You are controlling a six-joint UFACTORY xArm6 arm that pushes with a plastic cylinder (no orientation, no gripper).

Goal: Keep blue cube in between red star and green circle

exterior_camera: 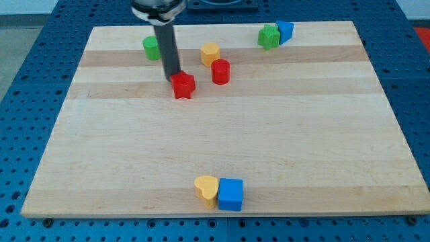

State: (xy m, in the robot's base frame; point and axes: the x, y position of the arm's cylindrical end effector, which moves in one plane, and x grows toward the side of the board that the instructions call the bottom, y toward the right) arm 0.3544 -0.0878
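Observation:
The blue cube [230, 193] sits near the view's bottom edge of the board, touching a yellow heart [207, 189] on its left. The red star [183, 85] lies in the upper middle-left. The green circle [152, 47] is a short cylinder near the view's top left, partly behind the rod. My tip [173, 78] rests at the red star's upper left edge, touching or almost touching it. The blue cube is far below both the star and the circle.
A red cylinder [220, 71] and a yellow block [210, 53] stand right of the star. A green block [269, 36] and a blue block [285, 31] touch near the top right. The wooden board [336, 134] lies on a blue pegboard.

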